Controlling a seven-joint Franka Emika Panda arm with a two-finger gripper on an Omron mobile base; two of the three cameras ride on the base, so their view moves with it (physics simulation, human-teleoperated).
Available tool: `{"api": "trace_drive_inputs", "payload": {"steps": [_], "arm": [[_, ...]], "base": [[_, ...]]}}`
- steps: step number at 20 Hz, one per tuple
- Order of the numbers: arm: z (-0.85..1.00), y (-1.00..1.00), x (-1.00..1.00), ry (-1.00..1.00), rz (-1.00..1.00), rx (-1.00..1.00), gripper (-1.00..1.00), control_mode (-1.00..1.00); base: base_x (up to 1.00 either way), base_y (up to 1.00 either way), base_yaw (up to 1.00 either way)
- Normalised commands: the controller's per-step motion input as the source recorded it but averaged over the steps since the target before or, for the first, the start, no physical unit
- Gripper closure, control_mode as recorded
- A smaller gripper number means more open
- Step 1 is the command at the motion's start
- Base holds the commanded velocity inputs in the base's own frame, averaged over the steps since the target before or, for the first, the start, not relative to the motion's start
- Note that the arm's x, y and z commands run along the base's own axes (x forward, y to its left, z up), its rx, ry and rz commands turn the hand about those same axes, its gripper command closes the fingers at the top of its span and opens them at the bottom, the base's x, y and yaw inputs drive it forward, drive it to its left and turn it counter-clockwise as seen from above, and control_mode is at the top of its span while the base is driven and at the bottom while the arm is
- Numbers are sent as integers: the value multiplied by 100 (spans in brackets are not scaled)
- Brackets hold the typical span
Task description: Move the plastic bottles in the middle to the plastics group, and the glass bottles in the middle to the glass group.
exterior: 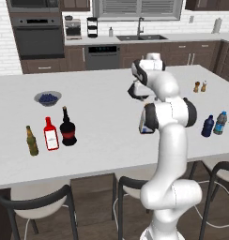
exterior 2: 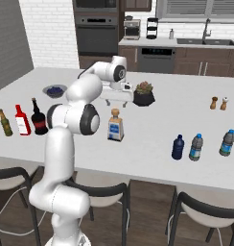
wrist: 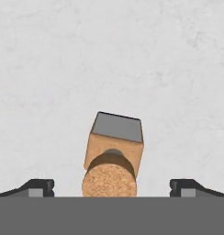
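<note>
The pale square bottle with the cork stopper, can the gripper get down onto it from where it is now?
Probably yes: the open gripper hangs above the pale square bottle, fingertips either side of its stopper, nothing between them.

The gripper [wrist: 112,188] hangs with its jaws spread wide above the pale squarish bottle [exterior 2: 115,126], and bare counter [exterior 2: 152,122] lies open on every side of that bottle. Behind it, the potted plant [exterior 2: 144,93] stands near the hand, the closest thing in the way. To the left, the black bottle [exterior 2: 39,117], red bottle [exterior 2: 22,120] and olive-brown bottle [exterior 2: 5,123] stand in a tight row, with wide bare counter between them and the middle. To the right, the navy bottle [exterior 2: 178,147] stands just beside one blue-capped bottle [exterior 2: 196,147]; the other blue-capped one [exterior 2: 227,143] stands a little apart.
</note>
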Motion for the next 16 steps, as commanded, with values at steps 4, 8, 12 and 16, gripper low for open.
{"api": "trace_drive_inputs", "payload": {"steps": [4,8,12,16], "arm": [[-2,0,-32,0,4,0,-100,-100],[0,1,-15,-2,6,0,-100,-100],[-8,0,0,-12,2,0,-100,-100],[-8,0,2,-16,0,0,-100,-100]], "base": [[0,0,0],[0,0,0],[0,0,0],[0,0,0]]}}
